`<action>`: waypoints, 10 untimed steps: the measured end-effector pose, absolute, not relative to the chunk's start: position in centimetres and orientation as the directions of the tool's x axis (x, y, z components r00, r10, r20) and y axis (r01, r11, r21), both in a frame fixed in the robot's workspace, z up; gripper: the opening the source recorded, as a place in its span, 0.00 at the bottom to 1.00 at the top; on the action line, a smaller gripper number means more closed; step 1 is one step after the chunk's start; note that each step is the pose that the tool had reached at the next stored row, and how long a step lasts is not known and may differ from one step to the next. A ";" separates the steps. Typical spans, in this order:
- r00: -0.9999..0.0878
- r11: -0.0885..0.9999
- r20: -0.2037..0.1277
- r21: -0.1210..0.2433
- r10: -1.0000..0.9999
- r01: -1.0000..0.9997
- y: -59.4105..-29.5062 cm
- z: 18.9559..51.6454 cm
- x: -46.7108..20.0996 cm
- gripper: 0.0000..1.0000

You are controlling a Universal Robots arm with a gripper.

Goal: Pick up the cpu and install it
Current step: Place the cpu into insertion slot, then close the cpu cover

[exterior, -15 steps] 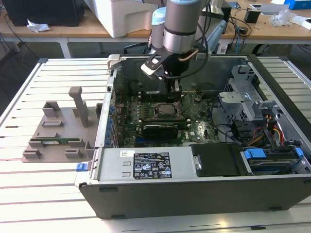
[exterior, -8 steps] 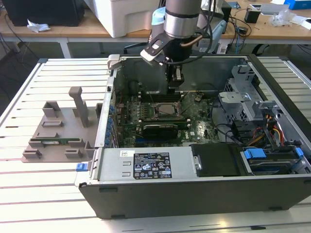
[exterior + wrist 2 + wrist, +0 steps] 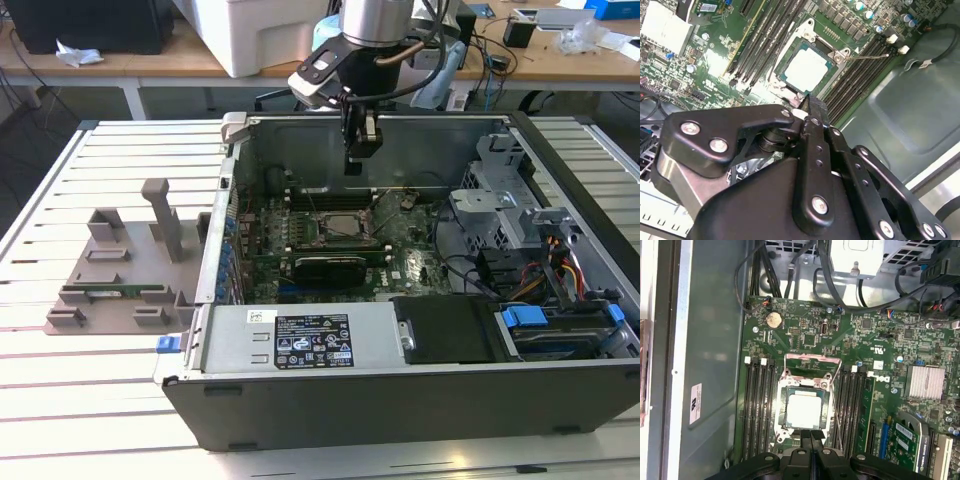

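Note:
The cpu [image 3: 804, 411] is a small square chip with a pale shiny top. It lies flat in the open socket on the green motherboard [image 3: 805, 335], between banks of black memory slots, in both wrist views and as cpu [image 3: 807, 70]. In the exterior view the cpu [image 3: 340, 225] sits mid-board inside the open computer case [image 3: 400, 390]. My gripper [image 3: 361, 150] hangs above the board, clear of the chip. Its black fingers [image 3: 815, 440] press together with nothing between them, and the gripper [image 3: 811, 102] tips end just beside the socket's edge.
The socket's metal load plate [image 3: 812, 365] stands flipped open, with its thin lever [image 3: 867, 56] lying alongside. A black graphics card [image 3: 335, 268] sits near the socket. Drive cage and cables [image 3: 520, 240] crowd the exterior view's right. A grey fixture tray [image 3: 120, 270] holds a green memory stick [image 3: 110, 293].

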State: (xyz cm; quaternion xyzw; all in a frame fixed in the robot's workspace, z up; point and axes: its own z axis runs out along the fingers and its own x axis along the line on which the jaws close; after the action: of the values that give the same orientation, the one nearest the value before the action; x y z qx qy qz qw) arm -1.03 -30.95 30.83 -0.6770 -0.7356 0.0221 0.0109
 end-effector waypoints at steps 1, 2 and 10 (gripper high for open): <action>-0.083 0.082 -0.014 -0.047 0.996 0.995 -30.9 30.8 -1.0 0.11; -0.083 0.083 -0.014 -0.047 0.996 0.995 -30.9 30.8 -1.0 0.11; -0.083 0.082 -0.014 -0.051 0.996 0.995 -30.9 30.7 3.5 0.11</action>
State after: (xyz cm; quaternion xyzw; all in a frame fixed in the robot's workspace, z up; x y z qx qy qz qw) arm 3.45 -30.92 30.68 -0.6769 -0.7356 0.0235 0.0121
